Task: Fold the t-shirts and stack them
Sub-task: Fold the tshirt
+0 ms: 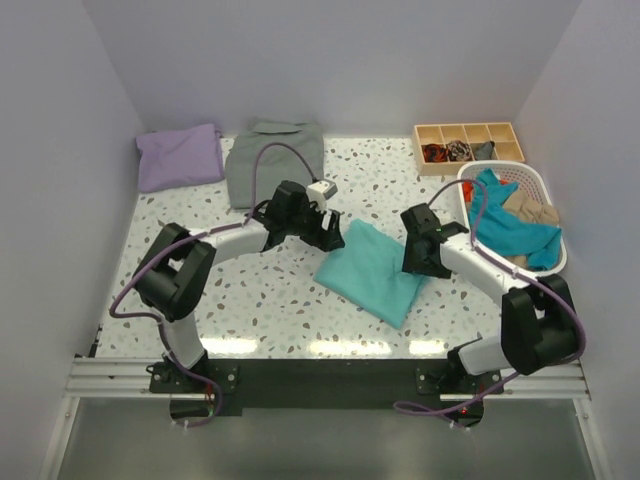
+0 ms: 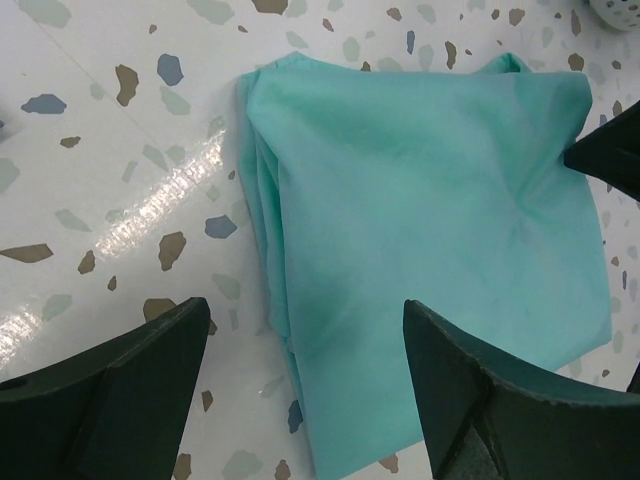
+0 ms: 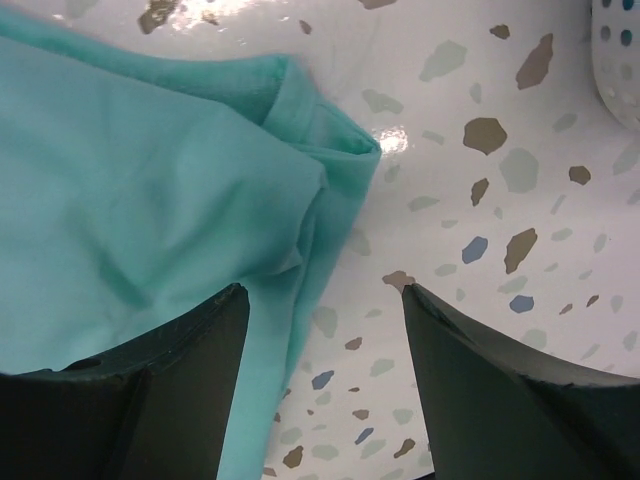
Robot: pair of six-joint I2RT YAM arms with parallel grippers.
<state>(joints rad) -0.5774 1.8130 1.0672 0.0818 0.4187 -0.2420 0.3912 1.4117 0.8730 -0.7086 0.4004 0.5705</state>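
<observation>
A folded turquoise-green t-shirt (image 1: 373, 270) lies flat on the speckled table (image 1: 260, 300) between my arms. My left gripper (image 1: 335, 238) is open and empty at the shirt's left edge; the left wrist view shows the shirt (image 2: 430, 220) between and beyond its fingers (image 2: 120, 390). My right gripper (image 1: 417, 262) is open and empty over the shirt's right corner, which shows in the right wrist view (image 3: 150, 200). A folded lavender-purple t-shirt (image 1: 180, 155) lies at the back left. A folded grey shirt (image 1: 275, 160) lies beside it.
A white basket (image 1: 545, 185) at the right holds a blue garment (image 1: 510, 230) and tan cloth. A wooden compartment tray (image 1: 468, 145) stands behind it. White walls close in the table on three sides.
</observation>
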